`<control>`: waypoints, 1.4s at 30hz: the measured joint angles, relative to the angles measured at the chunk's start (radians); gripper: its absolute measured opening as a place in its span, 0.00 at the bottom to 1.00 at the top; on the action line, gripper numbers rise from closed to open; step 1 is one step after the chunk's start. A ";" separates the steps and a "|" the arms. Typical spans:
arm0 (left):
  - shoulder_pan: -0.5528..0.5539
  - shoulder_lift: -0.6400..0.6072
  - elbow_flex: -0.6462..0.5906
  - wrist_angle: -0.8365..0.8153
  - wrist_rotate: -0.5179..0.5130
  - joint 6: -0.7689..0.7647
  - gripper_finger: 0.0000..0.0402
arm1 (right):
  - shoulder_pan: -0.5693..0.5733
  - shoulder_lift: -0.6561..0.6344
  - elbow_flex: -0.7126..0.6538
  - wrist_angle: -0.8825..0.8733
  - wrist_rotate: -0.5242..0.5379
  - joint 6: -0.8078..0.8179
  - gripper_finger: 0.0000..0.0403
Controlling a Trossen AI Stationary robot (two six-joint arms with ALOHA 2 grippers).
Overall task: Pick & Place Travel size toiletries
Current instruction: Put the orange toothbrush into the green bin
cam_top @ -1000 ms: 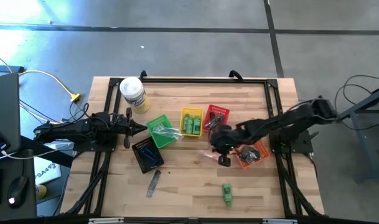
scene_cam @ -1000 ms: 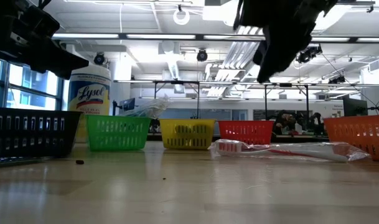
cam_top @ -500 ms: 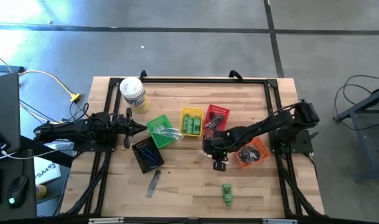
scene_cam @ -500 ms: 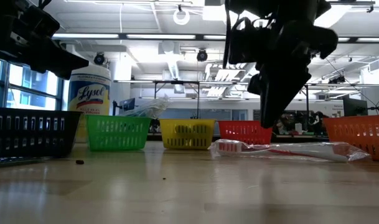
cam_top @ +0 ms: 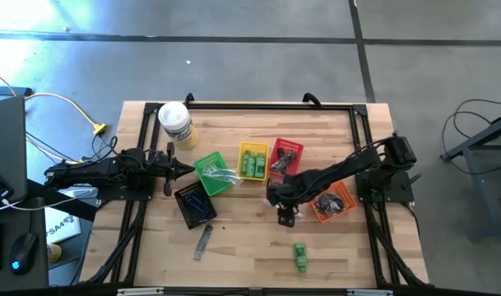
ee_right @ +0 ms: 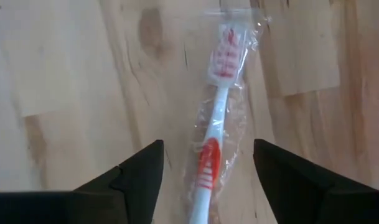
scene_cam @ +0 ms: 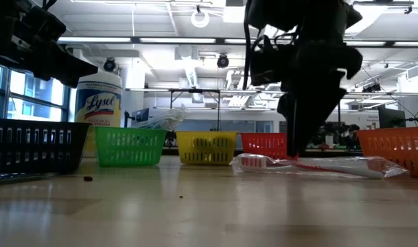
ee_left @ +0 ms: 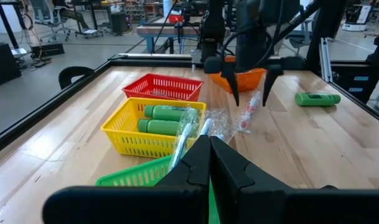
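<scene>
A grey concrete floor (cam_top: 234,57) surrounds the table; fluorescent ceiling lights (scene_cam: 160,40) and windows (scene_cam: 3,86) show beyond.

Hidden and cut-off bits, table as it stands

Wrapped toothbrush (ee_right: 215,124): handle end runs off the right wrist picture's edge. From low down, the right gripper (scene_cam: 301,147) covers its middle. Orange basket (cam_top: 336,203) contents under arm, too small to tell.

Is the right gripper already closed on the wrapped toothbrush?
No, the right gripper is open, with one finger on each side of the wrapped toothbrush, which lies flat on the table.
</scene>
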 joint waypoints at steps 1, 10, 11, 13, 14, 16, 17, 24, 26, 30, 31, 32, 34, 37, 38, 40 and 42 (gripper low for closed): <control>0.000 0.000 0.000 0.000 0.000 0.000 0.00 | 0.000 0.008 0.000 0.003 0.004 0.001 0.59; 0.000 0.000 0.000 0.000 0.000 -0.001 0.00 | -0.007 0.081 0.004 0.009 0.012 -0.002 0.55; 0.000 0.000 0.000 0.000 0.000 -0.001 0.00 | -0.007 0.084 0.004 0.008 0.014 -0.003 0.55; 0.000 0.000 0.000 0.000 0.000 -0.001 0.00 | -0.008 0.084 0.004 0.007 0.020 -0.010 0.53; 0.000 0.000 0.000 0.000 0.000 -0.001 0.00 | -0.008 0.084 0.003 0.007 0.023 -0.011 0.51; 0.000 0.000 0.001 0.000 0.000 -0.001 0.00 | -0.008 0.085 0.003 0.006 0.027 -0.013 0.47; 0.000 0.000 0.001 0.000 0.000 -0.001 0.00 | -0.009 0.085 0.003 0.005 0.029 -0.014 0.44; 0.000 0.000 0.001 0.000 0.000 -0.001 0.00 | -0.010 0.086 0.002 -0.001 0.053 -0.005 0.19; 0.000 0.000 0.001 0.000 0.000 -0.001 0.00 | -0.011 0.087 0.001 -0.001 0.052 -0.005 0.12; 0.000 0.000 0.001 0.000 0.000 -0.001 0.00 | -0.011 0.087 0.001 0.001 0.050 -0.010 0.09; 0.000 0.000 0.001 0.000 0.000 -0.001 0.00 | -0.011 0.082 0.000 0.001 0.049 -0.014 0.09; 0.000 0.000 0.001 0.000 0.000 -0.001 0.00 | -0.010 0.075 -0.001 0.000 0.044 -0.021 0.09; 0.000 0.000 0.001 0.000 0.000 -0.001 0.00 | -0.010 0.058 -0.003 0.010 0.026 -0.036 0.11; 0.000 0.000 0.001 0.000 0.000 -0.001 0.00 | -0.007 0.005 -0.003 0.018 0.030 -0.063 0.17; 0.000 0.000 0.001 -0.001 0.000 -0.001 0.00 | -0.005 -0.020 -0.003 0.021 0.032 -0.079 0.17; 0.000 0.000 0.001 -0.001 0.000 -0.001 0.00 | -0.004 -0.061 -0.002 0.034 0.033 -0.109 0.15; 0.000 0.000 0.001 -0.001 0.000 -0.004 0.00 | -0.008 -0.108 -0.003 0.037 0.030 -0.142 0.10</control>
